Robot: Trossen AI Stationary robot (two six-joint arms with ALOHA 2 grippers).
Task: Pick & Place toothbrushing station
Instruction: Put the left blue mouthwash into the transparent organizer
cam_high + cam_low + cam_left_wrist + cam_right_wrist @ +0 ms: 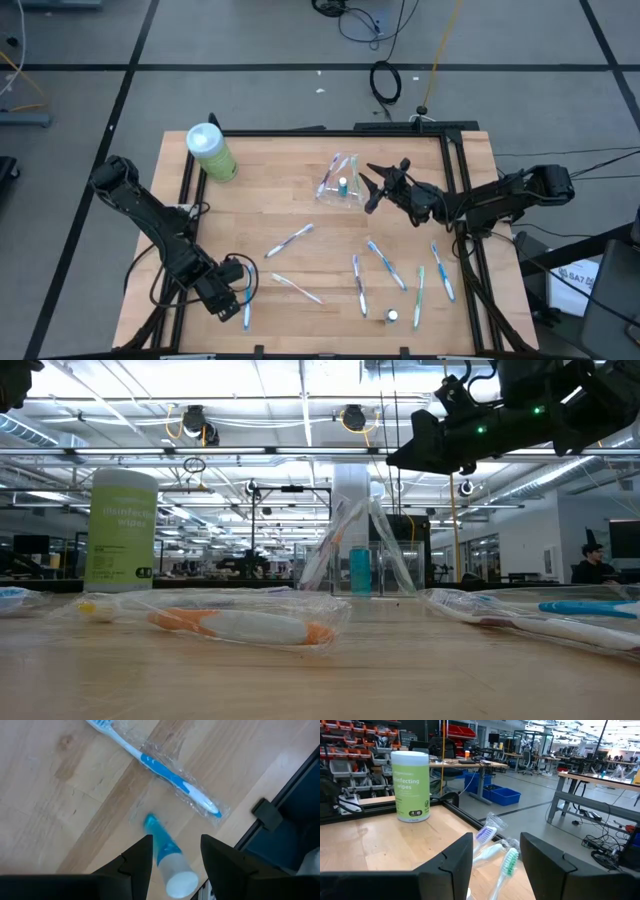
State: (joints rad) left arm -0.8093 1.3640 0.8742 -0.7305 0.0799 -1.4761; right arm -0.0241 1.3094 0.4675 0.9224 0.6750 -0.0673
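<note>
The clear plastic cup (340,186) stands at the table's far middle with several wrapped toothbrushes and a blue tube in it; it also shows in the low view (360,555). My right gripper (372,188) is open, above the table just right of the cup. Its fingers point at the brush heads (492,847) without touching them. My left gripper (238,298) is open at the near left. A small blue tube with a white cap (169,862) lies between its fingers. A wrapped blue toothbrush (160,770) lies just beyond it.
The light-green wipes bottle (212,152) stands at the far left. Several wrapped toothbrushes (290,240) (385,262) (442,270) and a small tube (392,315) lie across the near half of the table. Black frame rails (455,180) edge the table. A person (592,560) is in the room behind.
</note>
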